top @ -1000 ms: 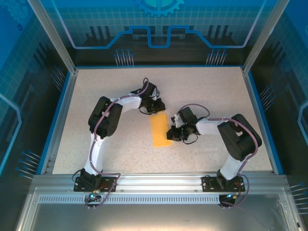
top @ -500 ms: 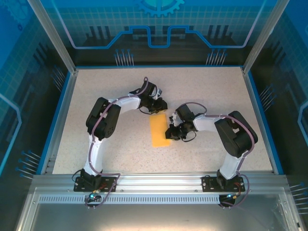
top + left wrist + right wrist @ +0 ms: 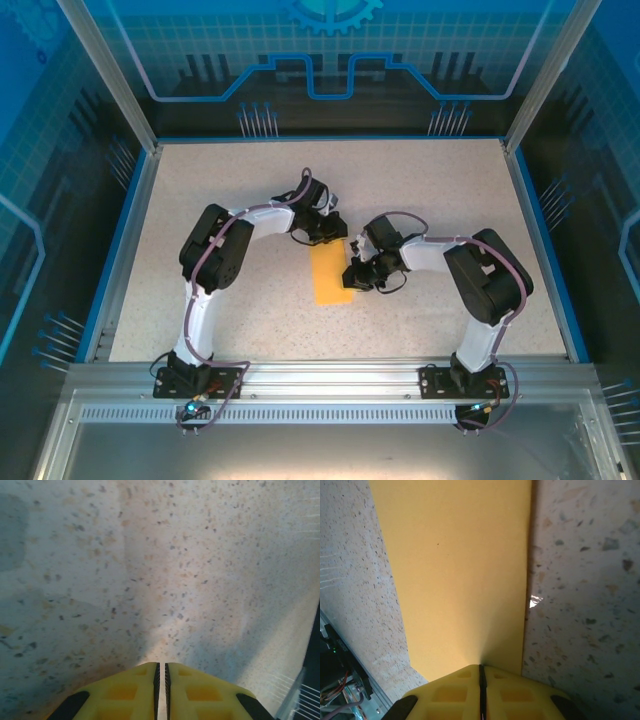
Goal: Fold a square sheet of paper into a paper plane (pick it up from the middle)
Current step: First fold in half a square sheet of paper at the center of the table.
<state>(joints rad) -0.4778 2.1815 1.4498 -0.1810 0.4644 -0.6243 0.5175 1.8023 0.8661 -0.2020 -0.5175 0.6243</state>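
We find a blue-panelled enclosure (image 3: 320, 60) around a speckled table (image 3: 200, 190), with an aluminium rail (image 3: 330, 378) along the near edge carrying both arm bases. The left arm (image 3: 215, 250) and the right arm (image 3: 485, 280) both bend inward toward the middle of the table.

The sheet of paper (image 3: 332, 272) lies flat at the centre of the table. It is an orange-yellow narrow rectangle, with its long sides running from near to far.

The left gripper (image 3: 330, 228) sits at the far end of the paper and covers that end in the overhead view. Its wrist view shows the yellow fingers pressed together with only a thin slit between them, above bare table. We cannot tell whether it touches the paper.

The right gripper (image 3: 352, 275) is at the paper's right long side. Its wrist view shows the fingers pressed tight together, with their tips over the paper just inside its right edge. We see nothing pinched between them. A cable (image 3: 400, 217) loops over the right wrist.
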